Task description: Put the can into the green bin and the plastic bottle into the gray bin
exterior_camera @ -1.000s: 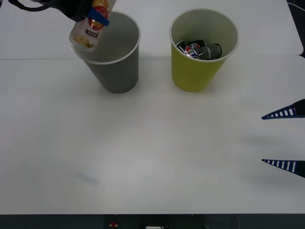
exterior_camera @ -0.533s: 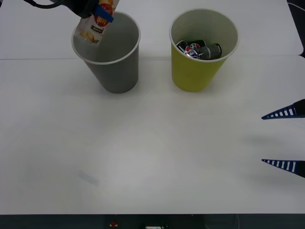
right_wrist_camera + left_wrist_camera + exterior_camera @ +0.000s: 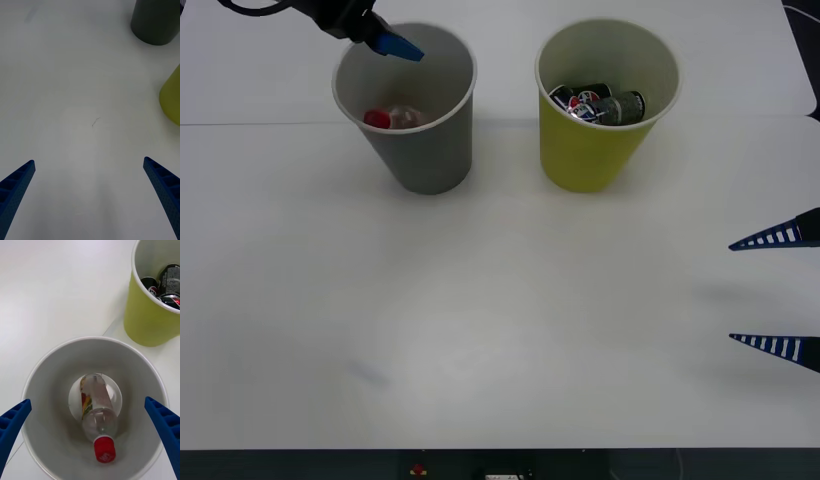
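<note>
Clear red-capped plastic bottle (image 3: 96, 412) lies in tapered gray bin (image 3: 425, 160); light, slippery, grip mid-body; left gripper (image 3: 90, 438) spread above

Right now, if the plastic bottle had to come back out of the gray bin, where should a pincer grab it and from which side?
Probably from straight above, through the gray bin's open mouth. The plastic bottle leans inside with its red cap uppermost against the wall, so the neck just below the cap looks like the reachable grip. The walls block any sideways approach.
</note>
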Robot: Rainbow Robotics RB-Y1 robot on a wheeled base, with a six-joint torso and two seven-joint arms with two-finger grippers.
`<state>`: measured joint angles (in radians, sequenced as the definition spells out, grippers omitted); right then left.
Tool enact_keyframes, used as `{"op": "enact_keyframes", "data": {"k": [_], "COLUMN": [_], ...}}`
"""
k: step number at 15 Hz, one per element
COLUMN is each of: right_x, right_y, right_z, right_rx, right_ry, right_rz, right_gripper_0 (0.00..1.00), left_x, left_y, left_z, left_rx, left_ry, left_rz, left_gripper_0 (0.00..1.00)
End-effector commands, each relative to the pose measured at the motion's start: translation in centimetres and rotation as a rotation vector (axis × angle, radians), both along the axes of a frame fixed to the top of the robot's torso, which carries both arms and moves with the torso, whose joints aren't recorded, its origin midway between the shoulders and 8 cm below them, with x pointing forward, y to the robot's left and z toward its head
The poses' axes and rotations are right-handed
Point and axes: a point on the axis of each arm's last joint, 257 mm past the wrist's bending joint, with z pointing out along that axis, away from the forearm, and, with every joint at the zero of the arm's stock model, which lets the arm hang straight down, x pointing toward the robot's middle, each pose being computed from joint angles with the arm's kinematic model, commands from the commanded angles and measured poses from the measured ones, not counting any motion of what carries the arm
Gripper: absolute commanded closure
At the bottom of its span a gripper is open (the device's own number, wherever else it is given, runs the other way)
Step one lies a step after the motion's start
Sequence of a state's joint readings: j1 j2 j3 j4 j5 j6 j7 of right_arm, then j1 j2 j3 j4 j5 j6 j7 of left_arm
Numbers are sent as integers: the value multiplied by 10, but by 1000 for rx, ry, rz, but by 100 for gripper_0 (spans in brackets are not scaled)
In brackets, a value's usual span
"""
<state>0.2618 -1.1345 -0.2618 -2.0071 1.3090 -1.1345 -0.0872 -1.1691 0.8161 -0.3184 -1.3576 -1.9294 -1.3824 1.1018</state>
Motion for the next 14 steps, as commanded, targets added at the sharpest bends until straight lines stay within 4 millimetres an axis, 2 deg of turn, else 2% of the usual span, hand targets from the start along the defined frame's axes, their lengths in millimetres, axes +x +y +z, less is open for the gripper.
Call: {"op": "enact_keyframes", "data": {"k": [1,3,8,14], "right_x": [0,0,0,0], "right_y": [0,0,0,0], "right_z": [0,0,0,0], "right_rx": [0,0,0,0], "right_ry": [0,0,0,0], "right_rz": [0,0,0,0], "right_gripper_0": [0,0,0,0], "left_x": [-26,-50,-103,-158], "left_y": [13,26,60,73], "left_z": [-4,-15,-46,-92], "left_rx": [-30,-81,-43,-24], "left_ry": [-17,-2,-83,-146], "left_rz": [-94,-195,-372,-507], "left_gripper_0": [0,0,0,0]}}
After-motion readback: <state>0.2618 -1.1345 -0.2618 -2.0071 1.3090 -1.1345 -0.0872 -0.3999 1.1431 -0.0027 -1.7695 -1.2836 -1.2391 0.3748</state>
